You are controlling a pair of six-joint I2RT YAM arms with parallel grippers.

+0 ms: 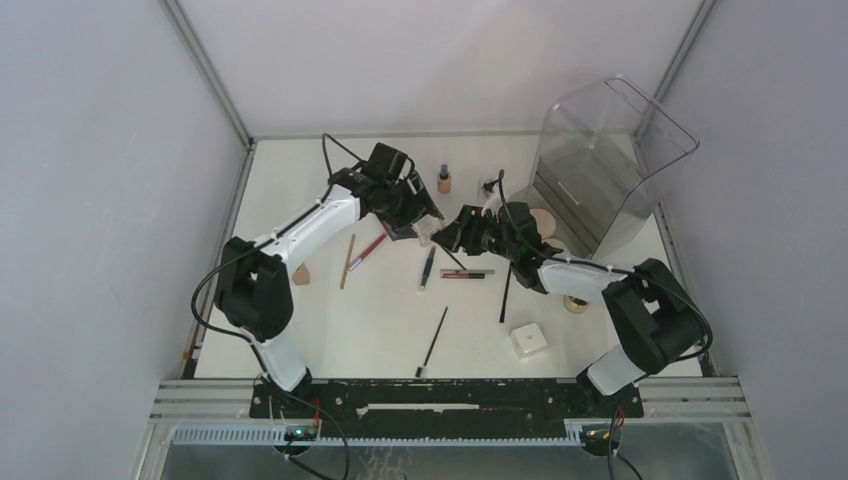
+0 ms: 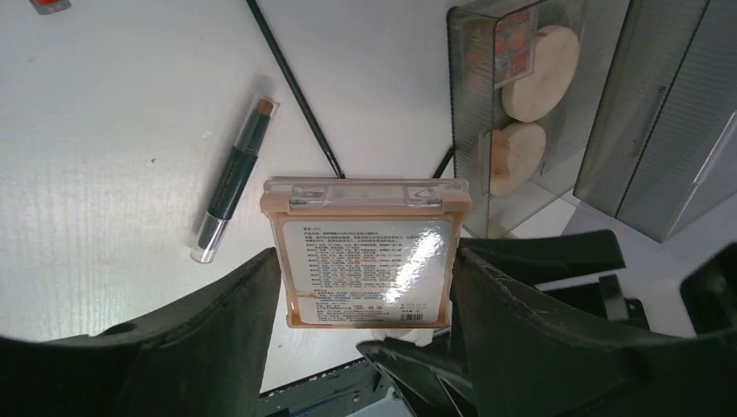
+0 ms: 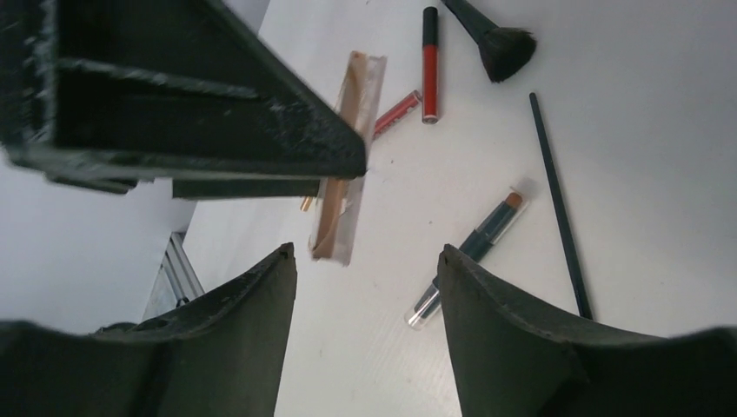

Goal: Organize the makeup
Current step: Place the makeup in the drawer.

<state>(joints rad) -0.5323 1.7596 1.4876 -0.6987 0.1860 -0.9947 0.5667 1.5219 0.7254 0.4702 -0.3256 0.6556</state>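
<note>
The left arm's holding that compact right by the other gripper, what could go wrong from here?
1. The compact is pinched only by its side edges in the left gripper; it could slip out and fall near the concealer stick.
2. The open right gripper is very close to it; the two grippers' fingers could collide.

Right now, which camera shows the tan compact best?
The left wrist view: the compact faces the lens, label showing, held in the left claw. The right wrist sees it edge-on; the top view only a pale speck.
</note>
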